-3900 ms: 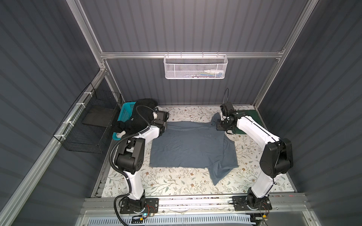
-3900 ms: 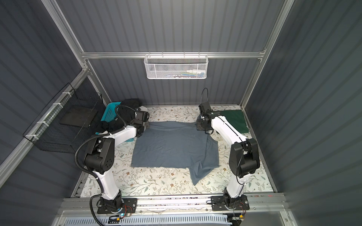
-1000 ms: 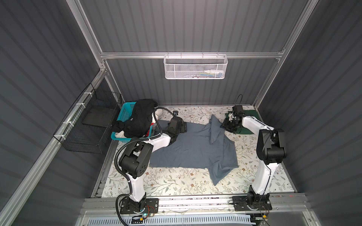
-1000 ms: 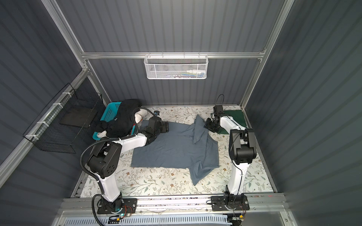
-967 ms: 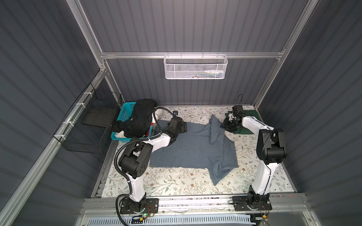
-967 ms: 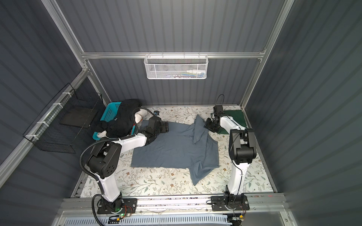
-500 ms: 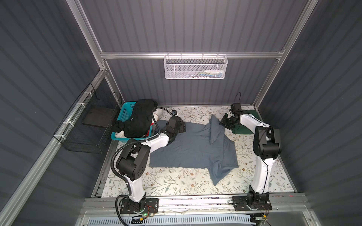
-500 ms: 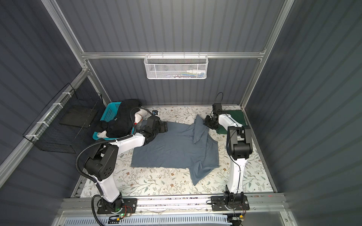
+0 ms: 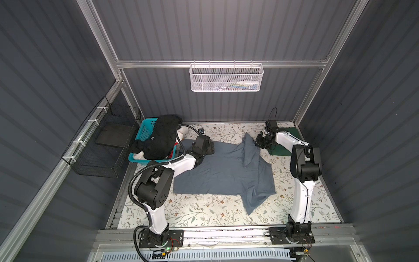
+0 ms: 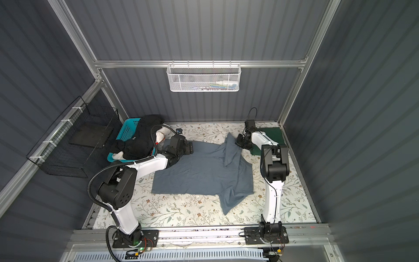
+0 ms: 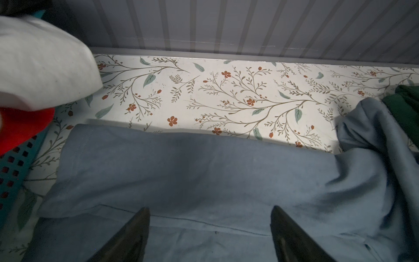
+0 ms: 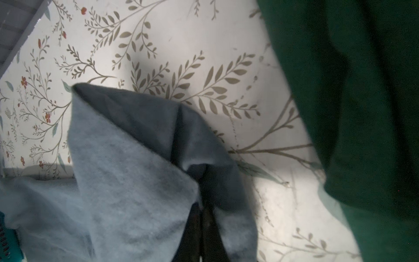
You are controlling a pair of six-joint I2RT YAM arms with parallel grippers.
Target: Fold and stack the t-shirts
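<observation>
Blue-grey shirt spread over the middle of the table, near right part trailing off in a rumpled flap, far right edge bunched into a raised ridge. Half open at that ridge a second ago, now clamped: right gripper with fingers pressed together on a pinch of the cloth, plain in the right wrist view, just beside the flat green shirt. Ridge itself much the same as a second ago; absent a few seconds back, far edge lying flat then. Left gripper no change in opening: wide, holding nothing, poised over the far left edge near the sleeve, moved in from the corner over the last few seconds; touching cloth or not, impossible to tell. Reads as grasp secured on the right only. Probably set up to drag that corner out flat or swing it over for a first fold; needs a left pinch too before any clean two-handed move. Risk: thin pinch slipping, or green shirt snagged alongside. Folding barely started; green likely the stack base, black shirt, white shirt and red shirt waiting in or over the basket.
</observation>
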